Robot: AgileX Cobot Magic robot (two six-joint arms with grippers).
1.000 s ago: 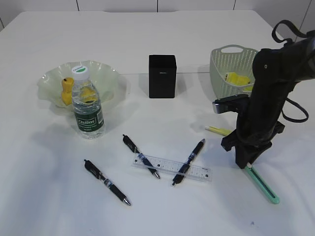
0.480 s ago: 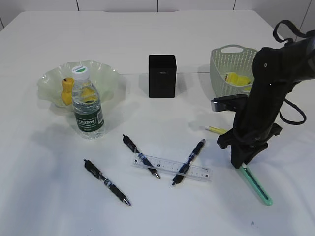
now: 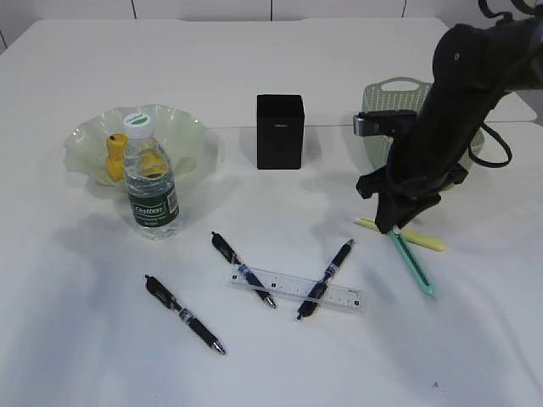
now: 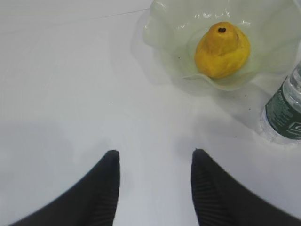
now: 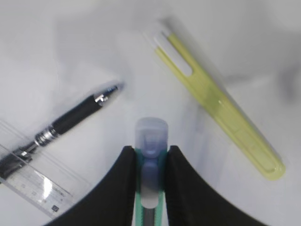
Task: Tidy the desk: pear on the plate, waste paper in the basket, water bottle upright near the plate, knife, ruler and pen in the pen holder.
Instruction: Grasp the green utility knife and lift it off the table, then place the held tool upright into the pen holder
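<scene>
My right gripper (image 3: 392, 222) (image 5: 150, 150) is shut on a green utility knife (image 3: 413, 264) (image 5: 151, 136), which hangs slanted above the table. A yellow knife (image 3: 407, 233) (image 5: 221, 106) lies flat just beside it. The clear ruler (image 3: 293, 290) (image 5: 28, 179) lies at front centre with two pens (image 3: 243, 270) (image 3: 327, 267) across it, and a third pen (image 3: 184, 314) lies to its left. The black pen holder (image 3: 280, 131) stands at the back centre. The pear (image 3: 114, 157) (image 4: 222, 49) sits on the plate (image 3: 182, 127) (image 4: 164, 28). The water bottle (image 3: 150, 182) (image 4: 284, 113) stands upright next to the plate. My left gripper (image 4: 155, 157) is open and empty over bare table.
The green basket (image 3: 382, 114) stands at the back right, partly behind my right arm, and its contents are hidden. A pen (image 5: 77, 115) points toward the yellow knife in the right wrist view.
My right gripper has lifted the green knife off the table and carried it up and to the left. The yellow knife is now mostly in view.
</scene>
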